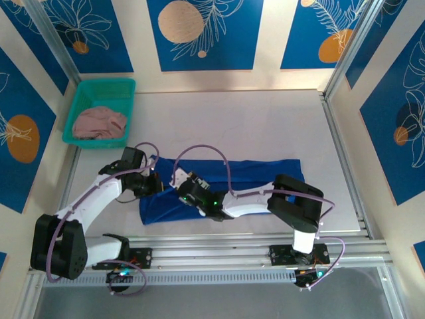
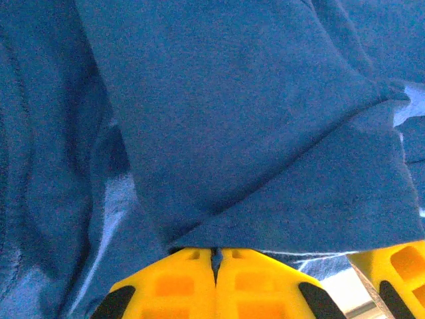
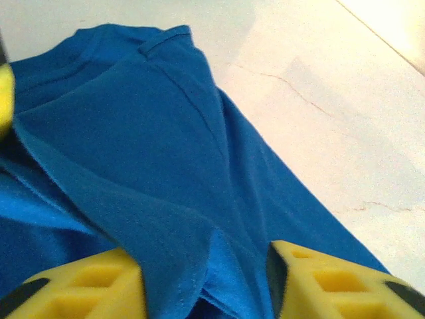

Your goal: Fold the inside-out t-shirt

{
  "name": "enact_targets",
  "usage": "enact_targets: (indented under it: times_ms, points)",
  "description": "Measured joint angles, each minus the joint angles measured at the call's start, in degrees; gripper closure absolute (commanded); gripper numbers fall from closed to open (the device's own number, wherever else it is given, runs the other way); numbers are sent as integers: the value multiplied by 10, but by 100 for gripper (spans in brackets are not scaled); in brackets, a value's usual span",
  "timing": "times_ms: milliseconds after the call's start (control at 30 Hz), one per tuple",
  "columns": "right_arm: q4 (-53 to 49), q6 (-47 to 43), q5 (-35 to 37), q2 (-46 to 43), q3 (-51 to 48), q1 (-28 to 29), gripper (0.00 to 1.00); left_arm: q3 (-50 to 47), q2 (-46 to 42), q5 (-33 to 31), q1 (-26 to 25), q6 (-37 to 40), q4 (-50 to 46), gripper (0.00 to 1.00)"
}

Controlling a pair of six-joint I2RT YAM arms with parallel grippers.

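The royal-blue inside-out t-shirt (image 1: 259,173) lies as a long band across the table's near half, with its left end bunched up. My left gripper (image 1: 151,178) is at that left end. In the left wrist view its yellow fingers (image 2: 214,251) are pressed together with a thin fold of blue cloth (image 2: 265,133) pinched between them. My right gripper (image 1: 182,186) is right beside it, over the same end. Its yellow fingers (image 3: 206,266) stand apart, with a hemmed fold of the shirt (image 3: 172,199) lying in the gap, not clamped.
A teal basket (image 1: 80,100) at the far left corner holds a dusty-pink garment (image 1: 99,123). The pale table (image 1: 265,126) stretches behind the shirt. A metal rail (image 1: 345,166) runs along the right side, and patterned walls close in all around.
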Motion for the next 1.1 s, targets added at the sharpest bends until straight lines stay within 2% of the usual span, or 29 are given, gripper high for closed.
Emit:
enact_targets:
  times_ms: [167,433,600,633,667,733,767,867,967,1100]
  points:
    - [-41,20,-36,-9,-12,5,75,0,0,0,0,0,-2,100]
    - [-103,45,-80,-47,-24,12,88,0,0,0,0,2,-16,100]
    - [-134,61,-102,-65,-34,17,92,0,0,5,0,2,-24,91]
    - [-142,66,-108,-69,-38,19,92,0,0,7,0,2,-27,85]
    - [-149,69,-114,-74,-42,21,92,0,0,9,0,1,-31,74]
    - [-165,76,-127,-85,-49,25,90,0,-3,11,-1,2,-39,59]
    - [-176,81,-136,-91,-54,28,85,0,-8,10,-1,-1,-45,51]
    - [-207,95,-168,-114,-67,33,61,0,-31,-3,-2,-5,-63,39]
    - [-242,99,-200,-136,-72,36,53,3,-54,-28,-2,-11,-75,36]
    - [-272,103,-250,-174,-73,18,53,9,-57,-43,-2,-14,-67,36]
